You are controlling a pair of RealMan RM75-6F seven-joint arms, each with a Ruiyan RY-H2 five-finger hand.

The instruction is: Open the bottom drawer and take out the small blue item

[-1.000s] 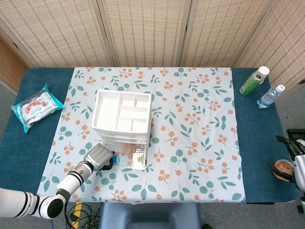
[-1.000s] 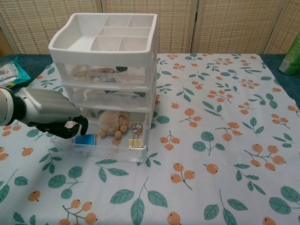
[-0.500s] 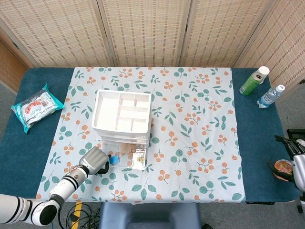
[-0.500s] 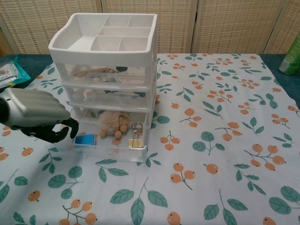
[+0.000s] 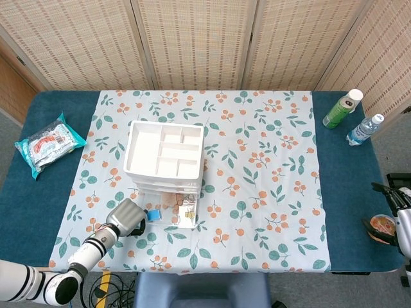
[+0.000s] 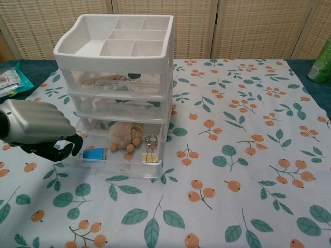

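Note:
The small blue item (image 6: 93, 153) lies in the left end of the bottom drawer (image 6: 120, 168), which stands pulled out from the white three-drawer unit (image 6: 116, 51). From the head view, the blue item (image 5: 155, 213) shows at the open drawer's (image 5: 174, 220) left end. My left hand (image 6: 39, 129) hovers just left of the drawer, its fingers curled in around nothing, its dark fingertips (image 6: 72, 145) a short way from the blue item. My left hand (image 5: 127, 217) sits beside the unit (image 5: 165, 157). At the far right table edge my right hand (image 5: 393, 194) hangs with fingers spread, holding nothing.
A tan plush toy (image 6: 124, 135) and a binder clip with a key ring (image 6: 150, 152) share the drawer. A teal snack packet (image 5: 48, 144) lies far left. A green bottle (image 5: 342, 108) and a water bottle (image 5: 365, 128) stand far right, a bowl (image 5: 382, 228) below them.
My left hand has drawn back to the left, off the blue item and out of the drawer. The blue item stays in the drawer. The right hand has barely moved.

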